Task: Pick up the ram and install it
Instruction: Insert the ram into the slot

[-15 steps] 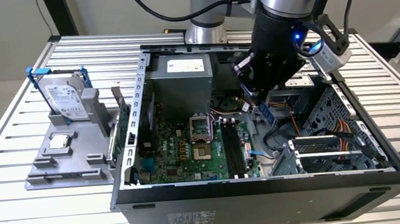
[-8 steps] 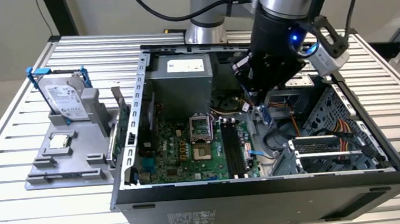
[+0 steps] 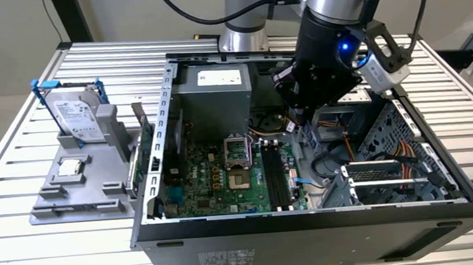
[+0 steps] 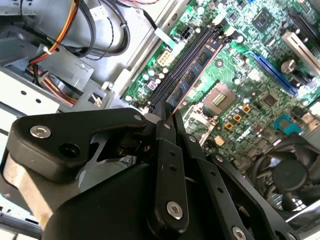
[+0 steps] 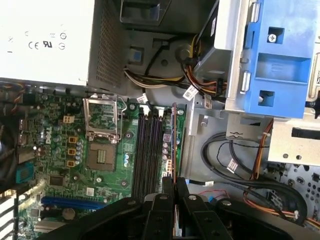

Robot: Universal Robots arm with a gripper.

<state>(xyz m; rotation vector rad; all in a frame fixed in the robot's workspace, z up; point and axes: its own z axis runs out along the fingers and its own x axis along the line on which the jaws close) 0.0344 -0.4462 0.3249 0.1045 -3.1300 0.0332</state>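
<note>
The arm reaches into the open computer case (image 3: 311, 240) from 12 o'clock in the exterior view, and the end effector (image 3: 300, 117) hangs low inside it, at about 2 o'clock from the bare processor socket (image 3: 236, 151).

In both wrist views the end effector (image 4: 171, 116) (image 5: 173, 179) is clenched on the ram (image 4: 192, 75) (image 5: 173, 140), with its fingers (image 4: 162, 131) pinching the stick near its middle. The rest of the stick juts out on both sides of the fingertips. The ram stands on edge and runs parallel to the black memory slots (image 5: 147, 150) (image 4: 170, 75). It is over the slot row's outer edge, on the side away from the socket (image 5: 102, 125). Whether its lower edge touches a slot I cannot tell.

In the exterior view the slots (image 3: 277, 176) lie at 3 o'clock from the socket, and the grey power supply (image 3: 213, 96) sits at 12 o'clock from it.

Outside the case, at 9 o'clock, a grey holder (image 3: 74, 194) rests on the slatted tabletop (image 3: 62, 257). It carries an upright hard drive in a blue frame (image 3: 77, 115) and a small square chip (image 3: 72, 167) lying flat at 6 o'clock from the drive.
</note>
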